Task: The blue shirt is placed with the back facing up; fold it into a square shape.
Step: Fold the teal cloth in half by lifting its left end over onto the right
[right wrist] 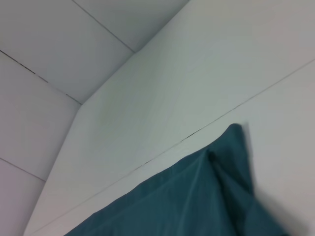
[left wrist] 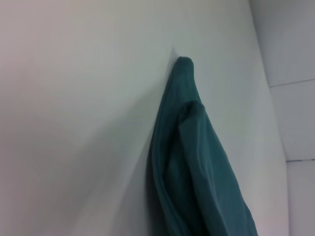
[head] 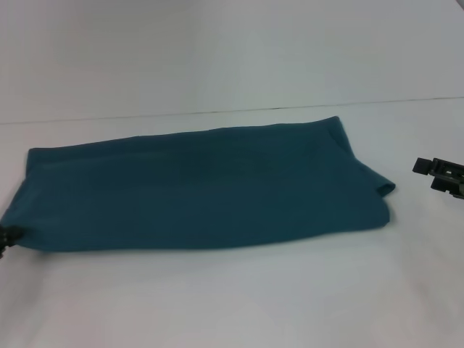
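On white table, blue shirt folded lengthwise

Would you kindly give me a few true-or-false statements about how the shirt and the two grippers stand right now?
1. The blue shirt lies as a long folded band across the table. True.
2. The right gripper is holding the shirt. False: it is off to the shirt's right, apart from the cloth.
3. The left gripper is at the shirt's left near corner. True.
4. The shirt is already folded square. False: it is much wider than deep.
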